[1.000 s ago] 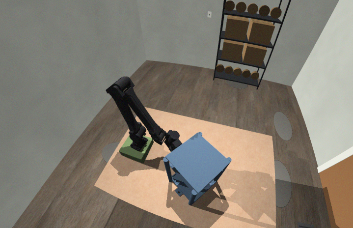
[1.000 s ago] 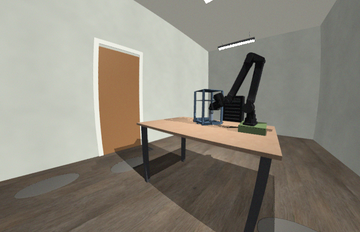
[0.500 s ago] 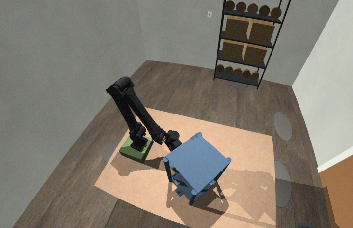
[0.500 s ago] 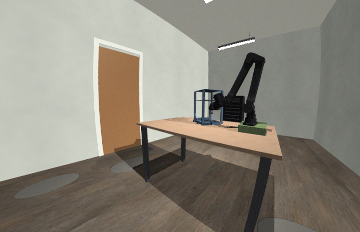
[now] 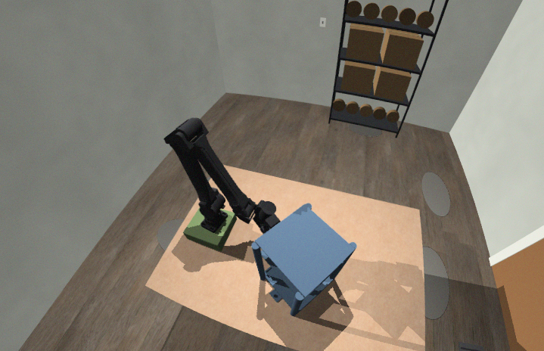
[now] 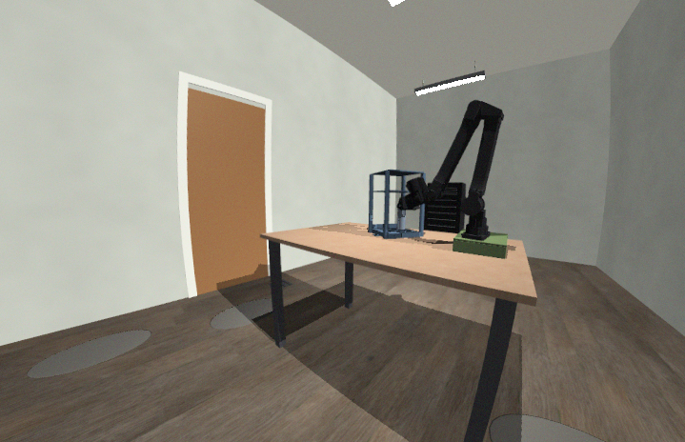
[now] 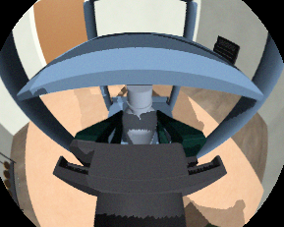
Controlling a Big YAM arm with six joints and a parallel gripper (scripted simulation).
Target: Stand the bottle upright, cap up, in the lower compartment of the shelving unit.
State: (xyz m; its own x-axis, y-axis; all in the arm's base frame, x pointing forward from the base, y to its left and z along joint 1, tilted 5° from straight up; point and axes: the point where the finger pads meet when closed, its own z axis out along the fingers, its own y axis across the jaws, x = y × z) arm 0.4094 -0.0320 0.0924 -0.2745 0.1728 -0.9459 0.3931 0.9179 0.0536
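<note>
The blue shelving unit (image 5: 303,248) (image 6: 387,203) stands on the wooden table (image 5: 363,215) (image 6: 405,260). My gripper (image 6: 404,209) (image 7: 140,114) reaches into its lower compartment from the arm's side and is shut on the pale grey bottle (image 6: 401,221) (image 7: 140,114). The bottle is upright with its cap up, under the unit's middle shelf (image 7: 141,62). Its base is close to the compartment's floor; I cannot tell whether it touches. In the top view the unit's top panel hides the fingers and the bottle; only my wrist (image 5: 267,215) shows.
The arm's green base (image 5: 206,234) (image 6: 481,244) sits on the table beside the unit. A black rack with brown boxes (image 5: 380,66) stands on the floor by the far wall. A brown door (image 6: 225,182) is in the side wall.
</note>
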